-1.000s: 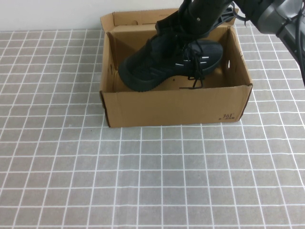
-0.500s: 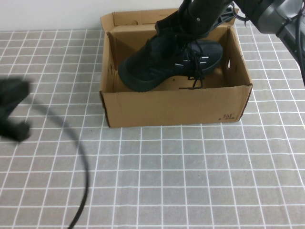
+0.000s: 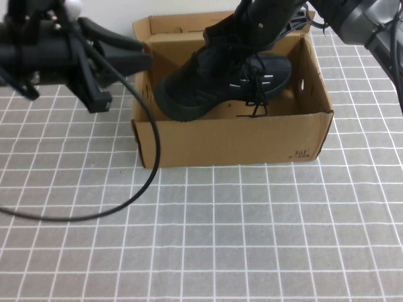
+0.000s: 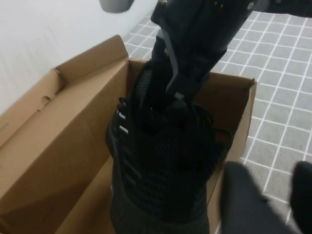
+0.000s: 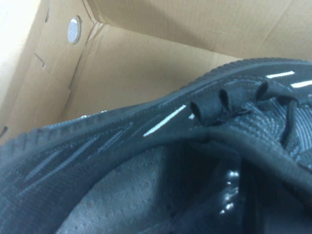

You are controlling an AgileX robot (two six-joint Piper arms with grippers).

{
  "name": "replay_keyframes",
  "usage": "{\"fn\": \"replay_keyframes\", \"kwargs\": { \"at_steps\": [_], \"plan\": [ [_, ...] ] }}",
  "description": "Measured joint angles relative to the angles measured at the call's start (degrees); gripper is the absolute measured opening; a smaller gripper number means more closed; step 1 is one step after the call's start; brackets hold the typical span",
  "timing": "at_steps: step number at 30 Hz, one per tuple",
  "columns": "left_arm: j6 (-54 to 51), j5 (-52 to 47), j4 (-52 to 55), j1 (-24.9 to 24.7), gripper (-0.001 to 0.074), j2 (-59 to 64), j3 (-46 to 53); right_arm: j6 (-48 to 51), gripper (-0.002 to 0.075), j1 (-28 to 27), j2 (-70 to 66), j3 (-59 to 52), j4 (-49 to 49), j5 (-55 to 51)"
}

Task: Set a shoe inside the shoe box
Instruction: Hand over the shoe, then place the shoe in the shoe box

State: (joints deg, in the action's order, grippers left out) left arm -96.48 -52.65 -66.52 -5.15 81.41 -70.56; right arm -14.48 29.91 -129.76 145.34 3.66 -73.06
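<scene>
The black shoe (image 3: 217,78) hangs tilted inside the brown shoe box (image 3: 233,141), heel low toward the left wall, toe pointing to the right wall. My right gripper (image 3: 238,36) reaches down from the upper right and is shut on the shoe's collar; in the right wrist view its tips (image 5: 229,190) sit in the grey lining of the shoe (image 5: 122,161). My left gripper (image 3: 145,53) hovers open just outside the box's left wall, holding nothing. In the left wrist view the left gripper (image 4: 275,195) shows tiled floor between its fingers, beside the shoe (image 4: 161,170) and box (image 4: 58,146).
The box stands on a grey tiled surface (image 3: 208,239) against a white wall. Its back flaps (image 3: 170,24) stand up. The left arm's black cable (image 3: 126,201) loops over the floor in front of the box's left corner. The right arm (image 3: 365,25) crosses the upper right.
My left arm has swung in from the left and now sits by the box's left wall with its fingers parted. The shoe and the right gripper have barely shifted.
</scene>
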Motion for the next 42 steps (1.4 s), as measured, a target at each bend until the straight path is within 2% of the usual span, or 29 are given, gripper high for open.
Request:
{"fn": "replay_keyframes", "kwargs": {
  "at_steps": [4,6,9,15,19,42],
  "plan": [
    [-2.8,-1.2,-0.3,-0.1,0.043,4.1,-1.8,0.0,-0.0003,0.0,0.0,0.0,0.0,0.5],
    [-7.4,-1.2,-0.3,-1.0,0.0522,5.3,-1.8,0.0,-0.0003,0.0,0.0,0.0,0.0,0.9],
    [-12.0,0.8,-0.3,-3.7,0.0574,6.9,-1.8,0.0,-0.0003,0.0,0.0,0.0,0.0,1.2],
    [-13.8,11.0,-0.8,-9.3,0.0594,8.0,-1.8,0.0,-0.0003,0.0,0.0,0.0,0.0,1.2],
    [-13.8,16.0,-1.9,-11.2,0.0595,8.2,-2.0,0.0,-0.0003,0.0,0.0,0.0,-0.1,1.2],
    [-18.9,21.3,-10.7,-11.4,0.0598,17.6,-3.1,0.0,-0.0003,0.0,0.0,0.0,-1.8,1.3]
  ]
}}
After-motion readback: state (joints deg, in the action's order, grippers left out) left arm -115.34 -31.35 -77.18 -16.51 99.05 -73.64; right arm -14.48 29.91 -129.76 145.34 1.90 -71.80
